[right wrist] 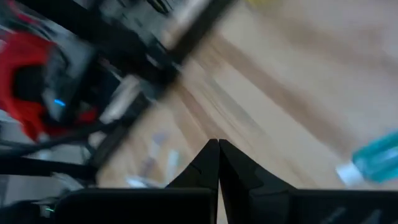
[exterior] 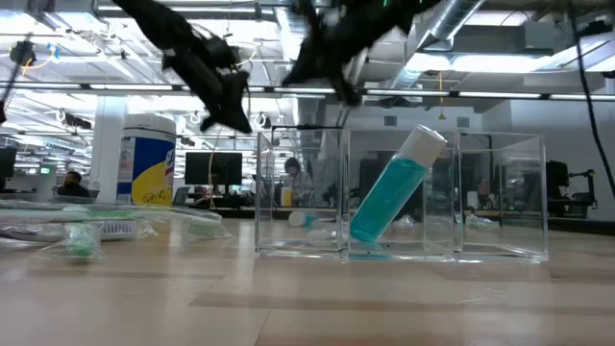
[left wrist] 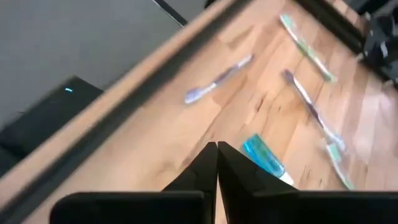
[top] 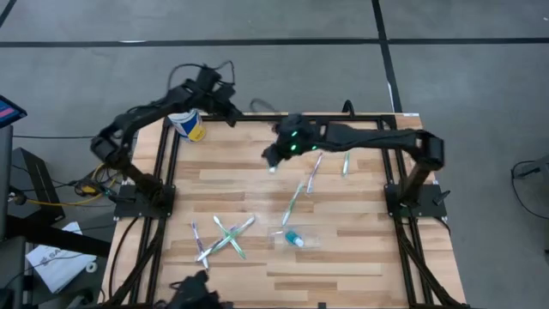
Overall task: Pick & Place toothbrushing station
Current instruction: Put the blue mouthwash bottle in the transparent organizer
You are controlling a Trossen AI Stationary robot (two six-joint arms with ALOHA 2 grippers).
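Note:
A clear plastic holder (top: 296, 239) stands near the table's front middle. A teal-blue tube with a white cap (exterior: 394, 192) leans inside it, bottom end on the holder's floor; another lies on the bare wood in the left wrist view (left wrist: 264, 158). Thin green, purple and white toothbrushes lie flat on the wood: a crossed bunch at the near left (top: 223, 236) and more in the middle (top: 296, 202) and toward the far right (top: 346, 163). My left gripper (top: 233, 107) is shut and empty, raised over the far left edge. My right gripper (top: 273, 159) is shut and empty, raised over the far middle.
A white-capped canister with a yellow label (top: 187, 124) stands at the far left corner, close under my left arm. A dark metal frame (top: 163, 172) runs around the wooden tabletop. Bare wood (top: 360, 257) lies at the near right.

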